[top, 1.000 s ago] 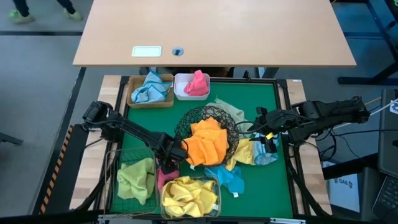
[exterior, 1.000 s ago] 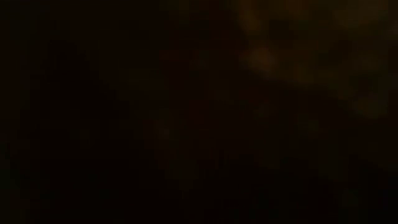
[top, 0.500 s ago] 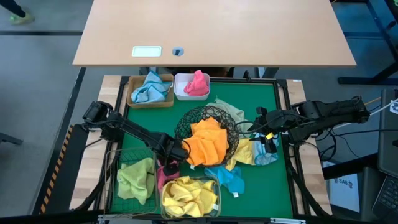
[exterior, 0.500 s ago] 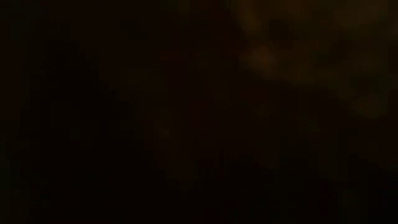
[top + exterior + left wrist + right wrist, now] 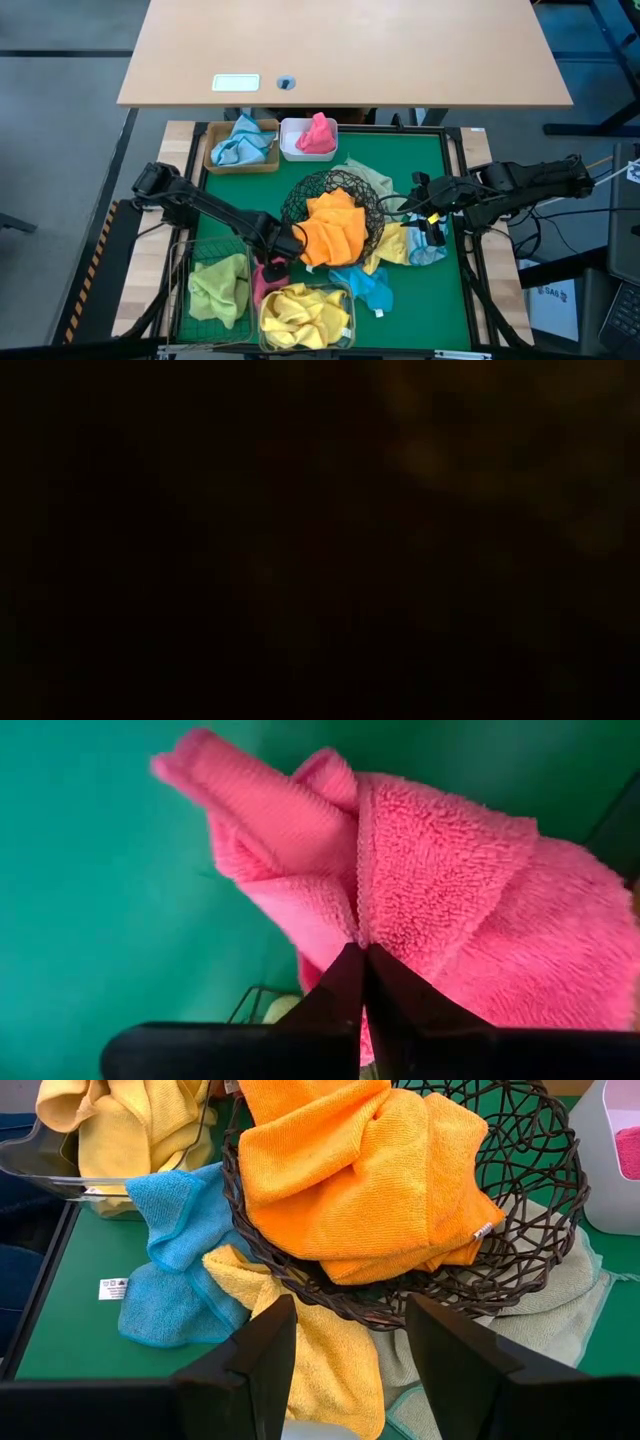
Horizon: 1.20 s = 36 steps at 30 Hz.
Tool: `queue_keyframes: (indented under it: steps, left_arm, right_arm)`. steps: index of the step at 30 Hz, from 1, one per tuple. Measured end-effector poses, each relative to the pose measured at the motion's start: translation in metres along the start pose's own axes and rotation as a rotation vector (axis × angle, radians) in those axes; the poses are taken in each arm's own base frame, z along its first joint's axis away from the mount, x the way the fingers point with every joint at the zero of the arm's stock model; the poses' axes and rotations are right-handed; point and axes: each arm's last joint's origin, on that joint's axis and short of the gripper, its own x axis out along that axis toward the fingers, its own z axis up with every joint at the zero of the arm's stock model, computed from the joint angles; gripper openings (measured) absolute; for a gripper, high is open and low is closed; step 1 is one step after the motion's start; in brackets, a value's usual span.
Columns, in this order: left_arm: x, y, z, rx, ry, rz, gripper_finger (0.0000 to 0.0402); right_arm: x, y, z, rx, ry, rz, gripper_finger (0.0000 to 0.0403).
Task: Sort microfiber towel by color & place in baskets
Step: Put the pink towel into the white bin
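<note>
Now that the left claw (image 5: 362, 952) has gone from part open to fully pinched on a fold of the pink towel (image 5: 440, 890), I judge the grasp step complete and the lift as next. I read the pink towel as lying on the green surface (image 5: 420, 170), just beside the black wire bowl (image 5: 372, 215) on the side toward the green wire basket (image 5: 205, 250), with the clear plastic box (image 5: 345, 298) of yellow towels close by. The fingertips (image 5: 345, 970) meet at the fold's lower edge, touching the pile. Its matching container, I judge, is the white tub (image 5: 290, 135) beyond the bowl, which already holds pink cloth. The right claw (image 5: 350, 1335) waits on the bowl's other side, jaws part open and unchanged, empty, above a yellow towel (image 5: 320, 1350).
</note>
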Motion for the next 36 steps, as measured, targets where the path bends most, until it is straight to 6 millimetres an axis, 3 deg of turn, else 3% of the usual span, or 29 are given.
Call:
queue_keyframes:
  steps: [9, 21, 25, 31, 36]
  left_arm:
    - [-0.055, -0.004, 0.004, 0.038, -0.073, 0.093, 0.0001]
    - [-0.16, 0.013, 0.015, -0.002, -0.361, 0.175, 0.0]
    - [-0.198, 0.027, 0.023, 0.012, -0.513, 0.163, 0.0]
    - [-0.25, 0.064, 0.033, -0.059, -0.733, 0.2, 0.0]
    - [-0.281, 0.097, 0.045, -0.127, -0.903, 0.242, 0.0]
  right_arm:
    - [0.0, 0.0, 0.0, 0.0, 0.0, 0.0, 0.0189]
    - [0.0, 0.0, 0.0, 0.0, 0.0, 0.0, 0.0189]
    - [0.0, 0.0, 0.0, 0.0, 0.0, 0.0, 0.0189]
    - [0.0, 0.0, 0.0, -0.003, -0.001, -0.003, 0.0189]
    - [0.0, 0.0, 0.0, -0.027, 0.0, -0.004, 0.0189]
